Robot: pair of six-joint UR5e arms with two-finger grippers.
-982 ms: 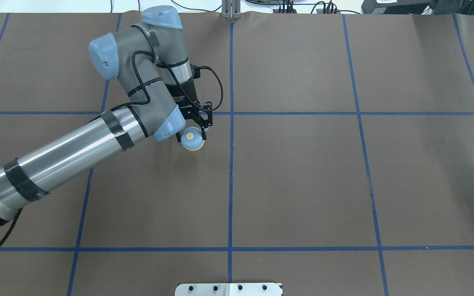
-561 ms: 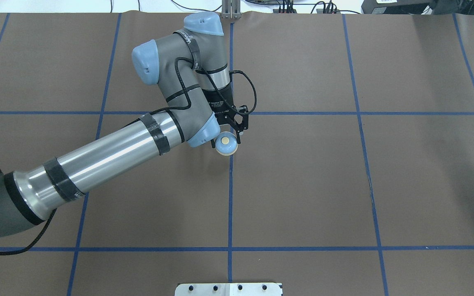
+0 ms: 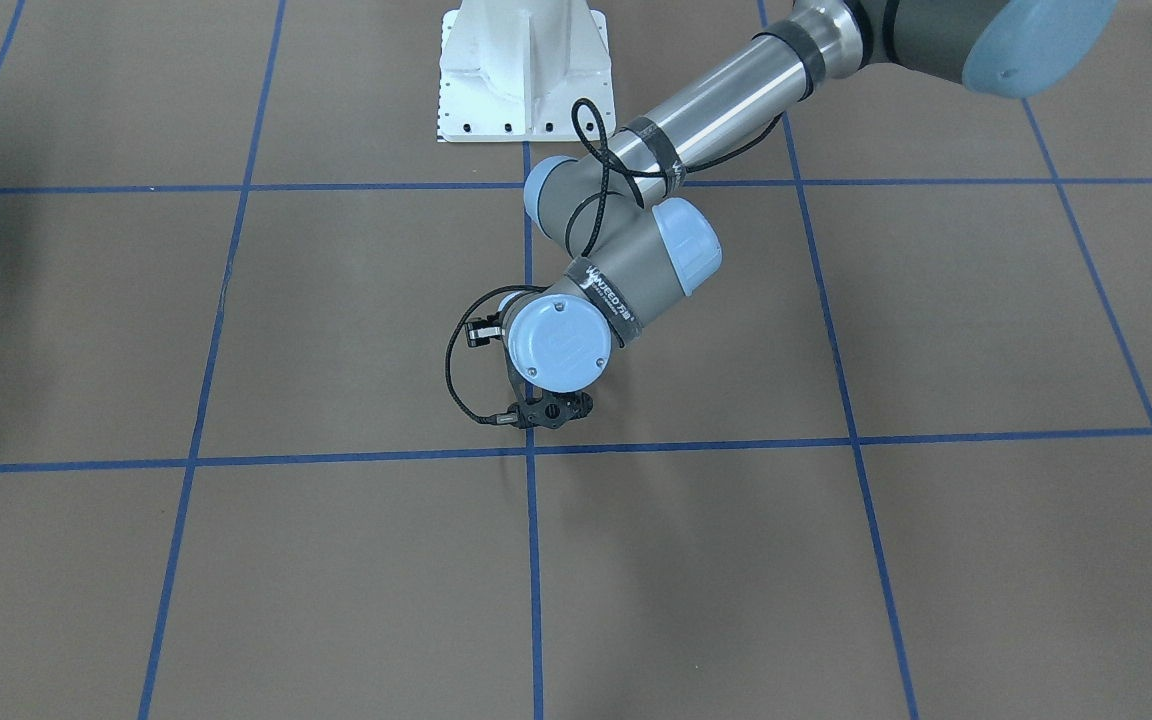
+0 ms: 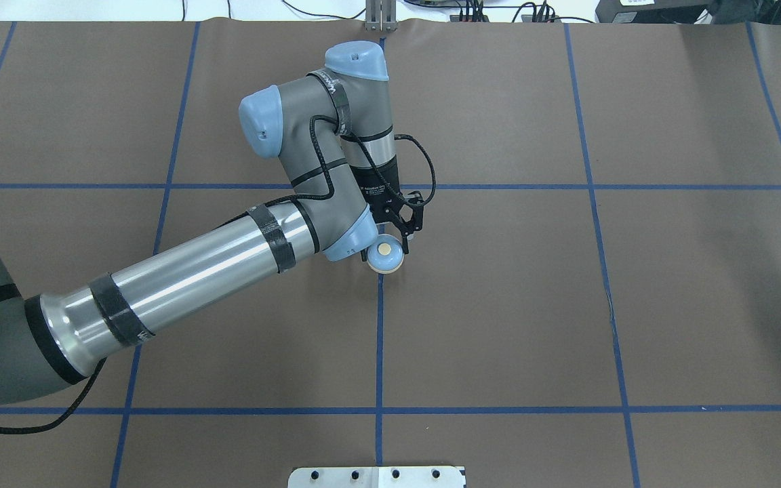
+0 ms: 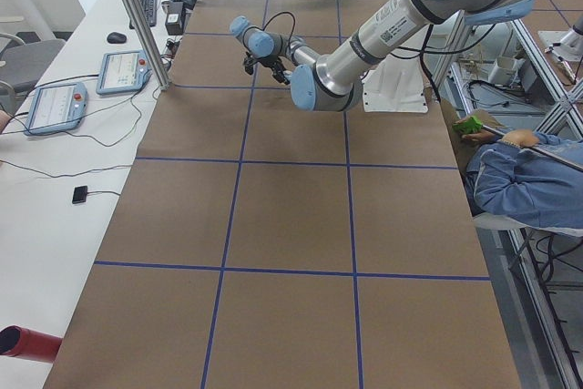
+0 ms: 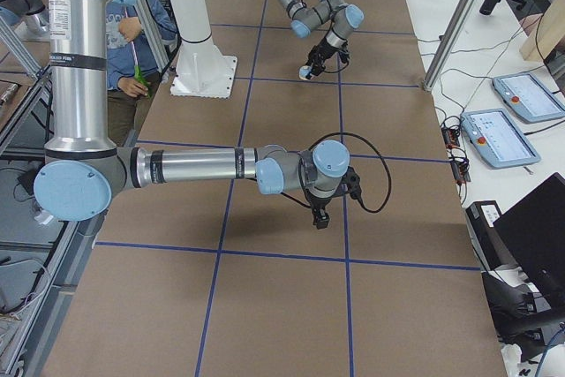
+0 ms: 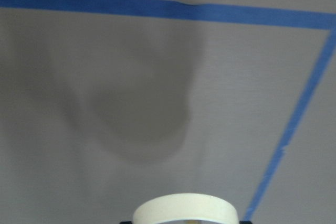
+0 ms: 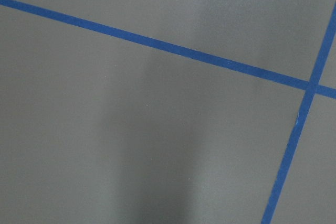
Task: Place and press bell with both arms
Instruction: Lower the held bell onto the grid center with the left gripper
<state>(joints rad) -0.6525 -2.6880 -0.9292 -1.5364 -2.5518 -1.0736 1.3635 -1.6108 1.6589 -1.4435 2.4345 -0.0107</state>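
The bell [image 4: 385, 252] is light blue with a cream button on top. My left gripper [image 4: 390, 245] is shut on it from the far side and holds it over the table's central blue tape line. The left wrist view shows only the bell's cream base rim [image 7: 184, 209] at the bottom edge, with a shadow on the table beyond it. In the front-facing view the wrist hides the bell. My right gripper [image 6: 320, 218] hangs above the table about two grid squares to the right. It shows clearly only in the exterior right view, and it is open.
The table is covered in brown paper with a blue tape grid [image 4: 380, 339]. The white bolted pedestal [image 3: 521, 70] stands at the robot's side. A seated person [image 5: 528, 179] is beside the table. Control tablets [image 5: 55, 107] lie on the side bench.
My left arm has carried the bell to the right, from the left square to the central tape line, and slightly nearer the robot. The grip has not changed.
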